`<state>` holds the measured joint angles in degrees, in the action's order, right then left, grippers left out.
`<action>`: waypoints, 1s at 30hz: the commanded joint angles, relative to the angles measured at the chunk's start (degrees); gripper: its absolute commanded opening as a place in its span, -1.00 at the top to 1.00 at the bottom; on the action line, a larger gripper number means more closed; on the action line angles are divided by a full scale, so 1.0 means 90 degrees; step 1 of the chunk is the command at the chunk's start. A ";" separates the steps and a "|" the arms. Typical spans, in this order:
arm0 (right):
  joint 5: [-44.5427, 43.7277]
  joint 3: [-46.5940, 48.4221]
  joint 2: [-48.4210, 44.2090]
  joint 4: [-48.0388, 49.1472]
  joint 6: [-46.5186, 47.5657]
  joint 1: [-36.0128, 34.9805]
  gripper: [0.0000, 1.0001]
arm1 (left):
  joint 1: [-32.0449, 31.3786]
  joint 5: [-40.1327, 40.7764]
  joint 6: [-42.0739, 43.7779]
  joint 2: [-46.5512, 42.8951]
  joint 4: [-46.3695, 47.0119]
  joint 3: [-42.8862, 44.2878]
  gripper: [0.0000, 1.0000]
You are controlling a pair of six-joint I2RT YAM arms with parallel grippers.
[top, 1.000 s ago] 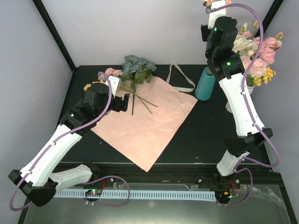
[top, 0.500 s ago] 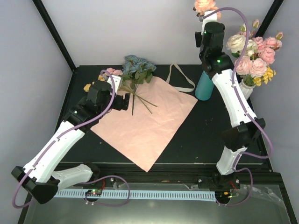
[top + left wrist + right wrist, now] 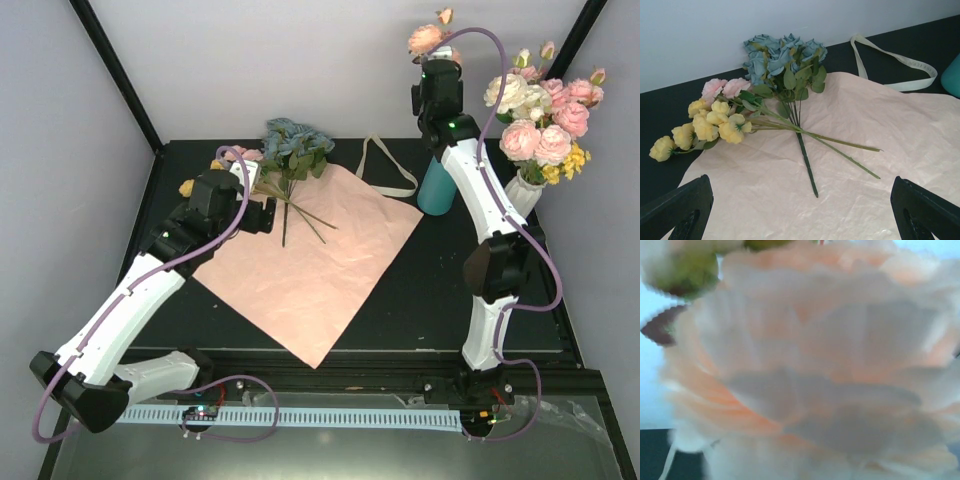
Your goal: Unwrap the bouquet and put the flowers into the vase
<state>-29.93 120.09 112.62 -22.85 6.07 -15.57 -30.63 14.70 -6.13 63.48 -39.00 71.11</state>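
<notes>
Flowers [image 3: 775,95] lie loose on the pink paper [image 3: 840,190], just ahead of the left gripper [image 3: 262,218], whose jaws stand wide apart and hold nothing. The teal vase [image 3: 436,185] stands below the raised right gripper [image 3: 433,55]. A peach rose [image 3: 424,39] sits at its tip, but I cannot tell if the jaws grip it.

right wrist | pale pink rose bloom [image 3: 815,370], blurred, fills frame | greenish bud [image 3: 682,270] upper left, also blurred

We see bright, even, diffuse light from above, with only soft shadows on the dark table [image 3: 430,290]. Our left wrist view is sharp throughout. Our right wrist view is filled by a blurred, washed-out pink bloom [image 3: 800,365].
</notes>
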 commanded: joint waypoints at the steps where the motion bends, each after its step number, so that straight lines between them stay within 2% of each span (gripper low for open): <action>1: -0.0229 0.0223 0.0022 -0.0077 -0.0258 0.0047 0.31 | 0.0119 -0.0089 0.0066 0.0038 0.0069 0.0234 -0.98; 5: -0.0307 0.0223 0.0034 -0.0247 -0.0405 0.0047 -0.22 | 0.0156 -0.0156 0.0024 0.0108 0.0092 0.0243 -0.98; 12: -0.0011 0.0550 -0.0133 -0.0790 -0.0867 0.0041 -0.87 | 0.0192 -0.0362 -0.0129 0.0405 0.0071 0.0445 -0.98; 14: 0.0190 0.0716 -0.0221 -0.1053 -0.1041 0.0044 -0.99 | 0.0206 -0.0445 -0.0233 0.0576 0.0012 0.0550 -0.98; 21: 0.0950 0.0821 -0.0726 -0.1670 -0.1527 -0.0057 -0.99 | 0.0275 -0.0674 -0.0929 0.1662 -0.0320 0.1280 -0.98; 30: 0.1534 0.0053 -0.1731 -0.1836 -0.1834 -0.0572 -0.99 | 0.0703 -0.0587 -0.2434 0.3569 -0.1599 0.2946 -0.96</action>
<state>-20.58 122.89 100.71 -37.52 -7.07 -19.14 -26.35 9.61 -20.25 90.28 -46.41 91.79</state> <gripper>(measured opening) 0.997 0.987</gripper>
